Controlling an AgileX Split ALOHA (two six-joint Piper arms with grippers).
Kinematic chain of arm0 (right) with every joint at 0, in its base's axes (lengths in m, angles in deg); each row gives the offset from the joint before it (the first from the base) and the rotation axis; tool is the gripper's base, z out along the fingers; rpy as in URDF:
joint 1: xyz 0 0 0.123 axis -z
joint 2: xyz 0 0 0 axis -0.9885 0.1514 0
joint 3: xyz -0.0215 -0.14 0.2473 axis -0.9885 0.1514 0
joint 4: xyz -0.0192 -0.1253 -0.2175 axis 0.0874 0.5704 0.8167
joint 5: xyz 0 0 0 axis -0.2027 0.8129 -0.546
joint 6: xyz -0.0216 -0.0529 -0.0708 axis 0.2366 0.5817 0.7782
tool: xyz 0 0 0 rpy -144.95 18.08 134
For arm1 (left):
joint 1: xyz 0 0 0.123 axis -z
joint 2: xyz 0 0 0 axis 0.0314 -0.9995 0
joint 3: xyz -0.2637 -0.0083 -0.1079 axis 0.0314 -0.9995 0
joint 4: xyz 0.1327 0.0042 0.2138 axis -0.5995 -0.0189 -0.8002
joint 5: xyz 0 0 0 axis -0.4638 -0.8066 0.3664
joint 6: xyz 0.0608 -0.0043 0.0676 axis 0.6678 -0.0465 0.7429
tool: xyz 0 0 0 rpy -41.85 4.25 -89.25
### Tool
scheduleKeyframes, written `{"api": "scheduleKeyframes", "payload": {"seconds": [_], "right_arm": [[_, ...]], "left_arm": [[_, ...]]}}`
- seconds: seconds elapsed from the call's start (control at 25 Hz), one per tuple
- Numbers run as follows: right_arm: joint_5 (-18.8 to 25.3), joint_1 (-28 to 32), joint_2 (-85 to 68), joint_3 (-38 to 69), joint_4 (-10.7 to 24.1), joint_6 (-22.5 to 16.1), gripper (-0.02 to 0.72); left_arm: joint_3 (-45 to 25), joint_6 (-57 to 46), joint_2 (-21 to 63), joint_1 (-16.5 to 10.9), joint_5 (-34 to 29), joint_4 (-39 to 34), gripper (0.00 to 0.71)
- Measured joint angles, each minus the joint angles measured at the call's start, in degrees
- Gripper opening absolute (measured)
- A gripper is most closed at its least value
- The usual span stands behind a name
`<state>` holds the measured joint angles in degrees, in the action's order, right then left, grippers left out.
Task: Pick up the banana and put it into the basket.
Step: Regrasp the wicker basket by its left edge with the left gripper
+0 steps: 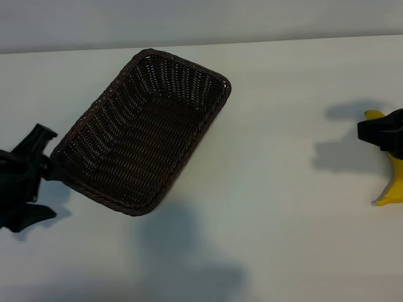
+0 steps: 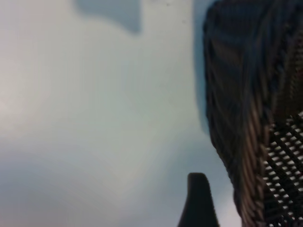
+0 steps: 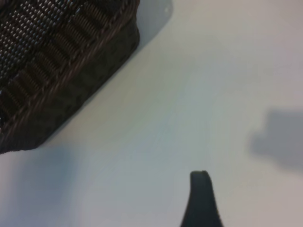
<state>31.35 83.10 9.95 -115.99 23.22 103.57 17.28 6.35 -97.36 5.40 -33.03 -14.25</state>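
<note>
Exterior view: white table [image 1: 271, 207] bearing basket [image 1: 141, 129], banana [image 1: 393, 182] at right edge.

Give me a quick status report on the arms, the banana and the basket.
Left gripper open at basket corner. Right gripper over banana, grip unclear. Basket empty. Table between them unobstructed.

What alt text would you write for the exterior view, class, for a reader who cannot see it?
An empty brown basket sits at an angle on a white table. The left gripper is at its lower-left corner, jaws open. At the far right edge, the right gripper covers the middle of a banana.
</note>
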Motion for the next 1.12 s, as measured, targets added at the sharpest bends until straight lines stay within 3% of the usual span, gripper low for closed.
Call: {"api": "scheduleKeyframes", "payload": {"seconds": [0.52,0.76,1.12], "right_arm": [[-0.13,0.00,0.00,0.00,-0.02,0.00,0.524],[-0.26,0.00,0.00,0.00,-0.06,0.00,0.524],[-0.26,0.00,0.00,0.00,-0.06,0.00,0.524]], "left_arm": [[-0.05,-0.25,-11.81,6.63,8.56,0.83,0.560],[-0.06,-1.72,-16.39,6.96,15.68,0.86,0.560],[-0.06,-2.13,-21.99,6.96,19.86,0.94,0.543]]}}
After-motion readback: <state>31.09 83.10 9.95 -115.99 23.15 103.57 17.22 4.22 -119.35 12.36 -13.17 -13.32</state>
